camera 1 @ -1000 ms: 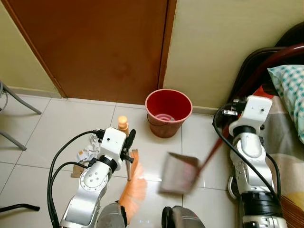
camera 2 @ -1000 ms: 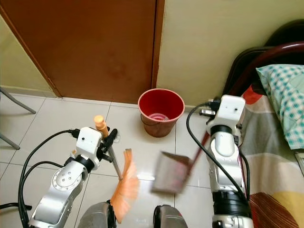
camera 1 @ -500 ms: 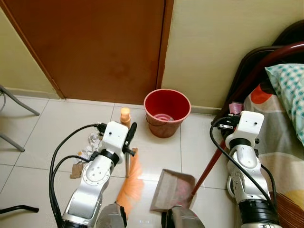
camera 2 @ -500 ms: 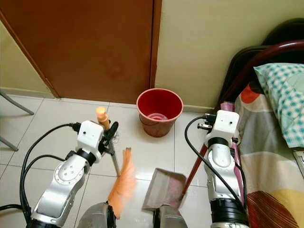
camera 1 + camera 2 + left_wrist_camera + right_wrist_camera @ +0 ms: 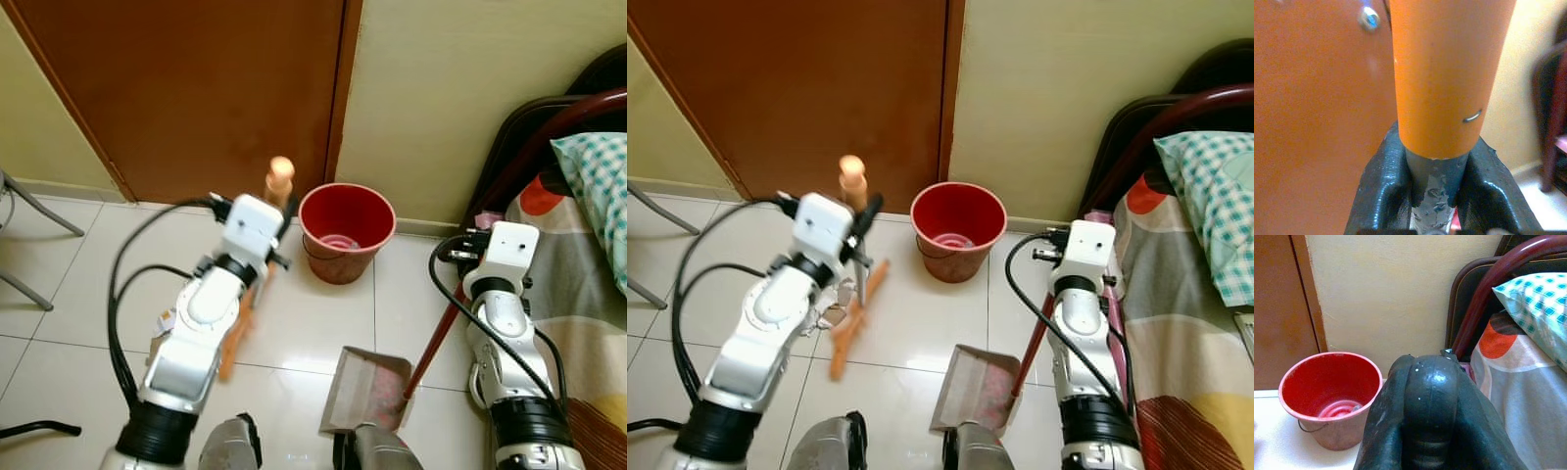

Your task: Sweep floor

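Two tools flank the red bucket (image 5: 347, 230), which stands against the wall beside the brown door (image 5: 196, 88). On the bucket's door side, the left gripper (image 5: 1432, 181) is clamped on the orange-handled broom (image 5: 854, 294), whose bristles slant down to the tiles. Toward the bed (image 5: 588, 215), the right gripper (image 5: 1430, 406) has its fingers closed around the dustpan's handle; the dustpan (image 5: 367, 390) rests on the floor below the bucket.

No readable text, label, brand, number or sign appears on anything here.
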